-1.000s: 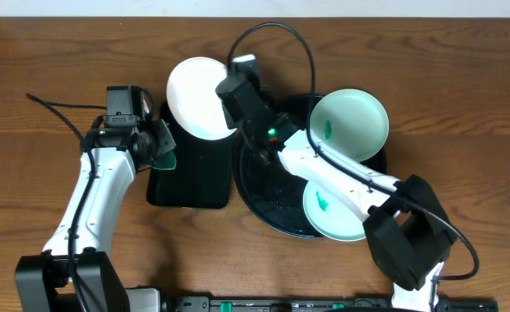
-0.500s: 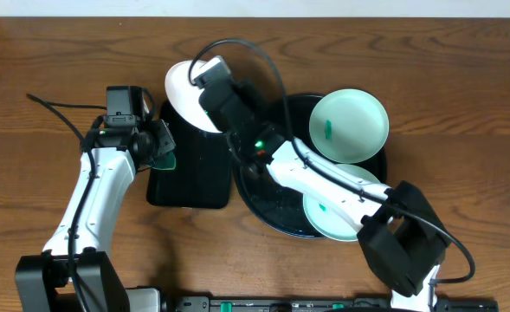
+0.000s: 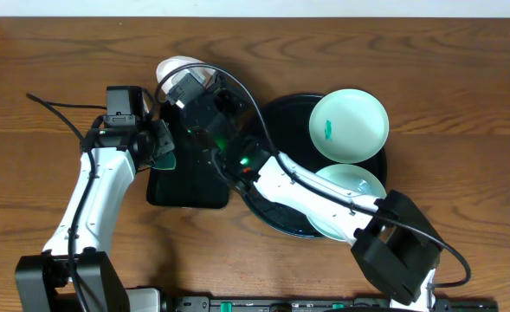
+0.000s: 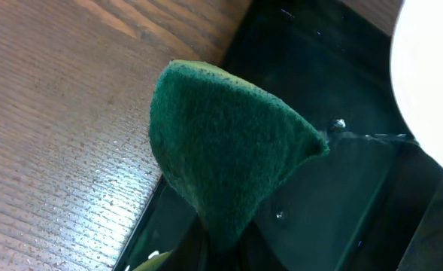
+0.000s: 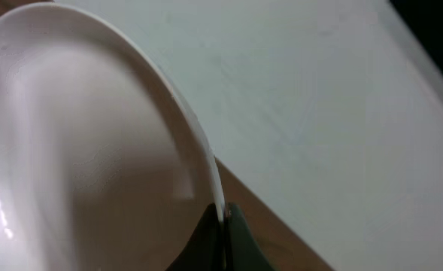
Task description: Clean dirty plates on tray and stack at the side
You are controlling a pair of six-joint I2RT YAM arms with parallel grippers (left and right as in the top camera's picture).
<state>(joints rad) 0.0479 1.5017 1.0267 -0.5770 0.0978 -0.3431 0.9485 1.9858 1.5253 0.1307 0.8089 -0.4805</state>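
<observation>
My right gripper (image 3: 187,80) (image 5: 223,220) is shut on the rim of the white plate (image 3: 170,67) (image 5: 93,158). It holds the plate tilted above the far edge of the rectangular tray, and the wrist hides most of it from overhead. My left gripper (image 3: 162,149) (image 4: 219,256) is shut on a green sponge (image 4: 229,158) (image 3: 165,156) over that tray's left edge. The white plate's edge (image 4: 432,75) shows to the sponge's right. Two pale mint plates (image 3: 349,126) (image 3: 351,185), the far one with a teal smear, lie on the round black tray (image 3: 282,114).
A smaller rectangular black tray (image 3: 190,178) (image 4: 341,188), wet with droplets, lies left of the round tray. My right arm (image 3: 306,182) stretches across the round tray's left half. Brown wooden table (image 3: 47,52) lies all around, and a cable (image 3: 60,108) trails at the left.
My right arm has shifted slightly left, lifting the white plate higher above the rectangular tray's far end. The near mint plate's far part is more uncovered. The left arm has stayed still.
</observation>
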